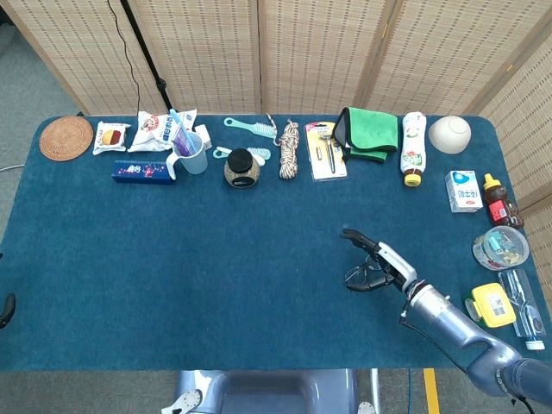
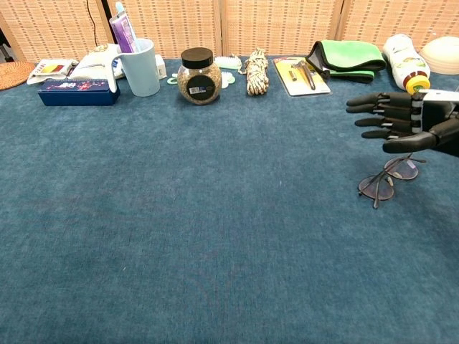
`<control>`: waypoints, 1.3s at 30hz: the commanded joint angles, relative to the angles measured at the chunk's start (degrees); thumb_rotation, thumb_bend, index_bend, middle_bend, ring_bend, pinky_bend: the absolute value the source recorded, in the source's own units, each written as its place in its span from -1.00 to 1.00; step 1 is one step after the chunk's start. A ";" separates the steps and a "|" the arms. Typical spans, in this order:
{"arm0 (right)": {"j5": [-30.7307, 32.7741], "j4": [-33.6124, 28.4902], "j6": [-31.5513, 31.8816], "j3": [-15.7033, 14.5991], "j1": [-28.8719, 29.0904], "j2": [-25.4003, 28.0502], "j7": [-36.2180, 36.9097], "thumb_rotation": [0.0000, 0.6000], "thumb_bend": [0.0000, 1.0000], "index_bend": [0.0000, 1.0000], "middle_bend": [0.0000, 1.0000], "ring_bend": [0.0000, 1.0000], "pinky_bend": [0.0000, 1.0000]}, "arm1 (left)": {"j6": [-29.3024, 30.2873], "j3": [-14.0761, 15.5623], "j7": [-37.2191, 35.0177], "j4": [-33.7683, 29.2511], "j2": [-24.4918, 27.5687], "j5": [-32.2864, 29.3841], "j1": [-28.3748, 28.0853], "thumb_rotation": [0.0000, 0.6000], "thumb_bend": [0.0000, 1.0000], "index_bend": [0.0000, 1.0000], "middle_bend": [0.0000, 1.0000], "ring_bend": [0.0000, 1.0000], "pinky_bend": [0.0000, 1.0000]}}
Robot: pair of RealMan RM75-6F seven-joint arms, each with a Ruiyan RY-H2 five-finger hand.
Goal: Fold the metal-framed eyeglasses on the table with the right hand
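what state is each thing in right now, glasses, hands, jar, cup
eyeglasses: on the table, not held
right hand: above the eyeglasses, fingers spread, holding nothing
left hand: barely visible at the head view's left edge
jar: upright, black lid on
cup: upright, toothpaste tube inside

No legible text or labels.

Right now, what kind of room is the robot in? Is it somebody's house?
Probably not a home; it looks like a robot practice room. Woven folding screens fence off a table under a blue cloth, household things like a jar stand in a row, and the right hand hangs above the eyeglasses.
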 commanded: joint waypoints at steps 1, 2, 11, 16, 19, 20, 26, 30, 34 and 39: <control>2.30 -7.23 1.55 1.62 -1.20 5.03 -12.13 1.00 -1.00 -0.70 -0.91 -1.00 -1.00 | -0.11 0.13 -0.20 0.48 -0.48 -0.02 0.05 0.59 -0.19 -0.61 -0.77 -0.71 -0.72; 3.50 -9.06 1.79 2.07 -1.82 6.01 -16.72 1.00 -1.00 -0.70 -0.91 -1.00 -1.00 | -0.20 0.21 -0.34 0.77 -0.73 -0.05 0.09 0.59 -0.19 -0.61 -0.77 -0.71 -0.72; 10.50 -18.18 4.80 3.84 -6.47 10.16 -43.57 1.00 -1.00 -0.67 -0.91 -1.00 -1.00 | -0.76 0.66 -0.43 2.77 -2.59 -0.58 0.37 0.58 -0.19 -0.61 -0.78 -0.71 -0.72; 12.63 -19.61 9.59 3.96 -9.98 10.93 -60.21 1.00 -1.00 -0.64 -0.90 -1.00 -1.00 | -1.02 0.94 -1.05 3.67 -3.47 -0.36 0.43 0.59 -0.19 -0.60 -0.78 -0.71 -0.72; 14.38 -20.91 12.67 4.40 -11.97 10.33 -69.46 1.00 -1.00 -0.62 -0.88 -1.00 -1.00 | -0.86 0.88 -1.36 4.22 -3.95 -0.24 0.45 0.58 -0.19 -0.59 -0.78 -0.70 -0.72; 14.81 -21.22 13.51 4.54 -12.48 10.17 -71.76 1.00 -1.00 -0.61 -0.88 -1.00 -1.00 | -0.84 0.87 -1.41 4.36 -4.06 -0.22 0.46 0.58 -0.19 -0.59 -0.78 -0.70 -0.72; 16.64 -23.75 18.62 4.93 -16.16 9.77 -82.69 1.00 -1.00 -0.59 -0.87 -1.00 -1.00 | -0.88 0.85 -1.59 5.15 -4.77 -0.11 0.42 0.58 -0.19 -0.58 -0.78 -0.70 -0.72; 16.32 -25.32 24.04 4.36 -20.10 10.13 -89.44 1.00 -1.00 -0.57 -0.86 -1.00 -1.00 | -0.19 0.92 -1.92 5.72 -5.38 0.39 0.71 0.58 -0.19 -0.55 -0.78 -0.69 -0.72; 16.19 -26.63 26.23 4.33 -22.30 10.53 -91.80 1.00 -1.00 -0.56 -0.86 -1.00 -1.00 | 0.14 1.16 -1.67 5.91 -5.82 0.62 1.02 0.58 -0.19 -0.54 -0.77 -0.69 -0.72; 16.06 -27.70 29.15 4.35 -25.49 11.45 -93.43 1.00 -1.00 -0.54 -0.85 -1.00 -1.00 | 0.02 1.46 -2.06 6.21 -6.29 0.72 1.24 0.58 -0.19 -0.54 -0.77 -0.69 -0.72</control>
